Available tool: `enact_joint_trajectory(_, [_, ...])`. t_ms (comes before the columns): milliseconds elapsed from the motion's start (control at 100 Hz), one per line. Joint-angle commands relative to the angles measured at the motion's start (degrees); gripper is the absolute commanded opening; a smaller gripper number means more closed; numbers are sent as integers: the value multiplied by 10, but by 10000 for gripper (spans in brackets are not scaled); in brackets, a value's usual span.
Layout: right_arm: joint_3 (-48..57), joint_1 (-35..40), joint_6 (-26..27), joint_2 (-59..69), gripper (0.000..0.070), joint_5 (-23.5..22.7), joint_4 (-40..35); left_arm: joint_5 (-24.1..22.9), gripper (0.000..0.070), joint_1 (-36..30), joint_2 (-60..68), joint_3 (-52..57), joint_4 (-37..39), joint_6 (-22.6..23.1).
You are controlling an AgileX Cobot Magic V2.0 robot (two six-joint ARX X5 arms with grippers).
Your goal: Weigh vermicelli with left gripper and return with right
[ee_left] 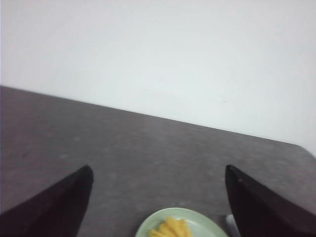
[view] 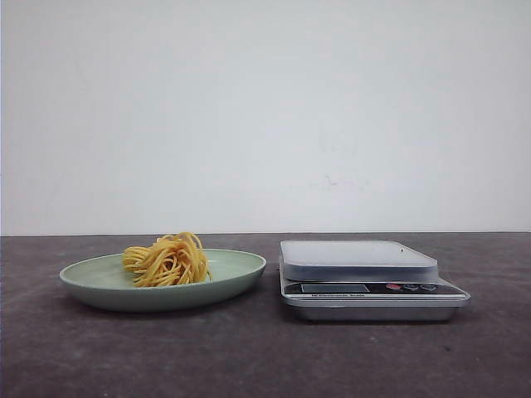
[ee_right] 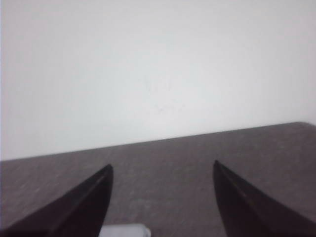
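Observation:
The vermicelli, a curly yellow-orange nest, lies on a pale green plate left of centre on the dark table. A silver kitchen scale with an empty platform stands just right of the plate. Neither arm shows in the front view. In the left wrist view, my left gripper is open and empty, with the plate and vermicelli at the frame's lower edge, apart from the fingers. My right gripper is open and empty over the table, with a corner of the scale showing beside one finger.
A plain white wall rises behind the table's far edge. Dark bare tabletop lies in front of the plate and scale.

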Motion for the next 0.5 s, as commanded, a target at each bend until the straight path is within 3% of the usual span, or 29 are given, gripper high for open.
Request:
enact_joint_trajectory(0, [21, 0, -13, 11, 411, -7, -5, 14, 517, -11, 30, 20, 13, -15])
enact_joint_trajectory(240, [85, 0, -29, 61, 431, -17, -54, -10, 517, -101, 200, 107, 11, -16])
enact_joint_trajectory(490, [120, 0, -38, 110, 461, -17, -86, -91, 518, -206, 374, 153, 11, -15])
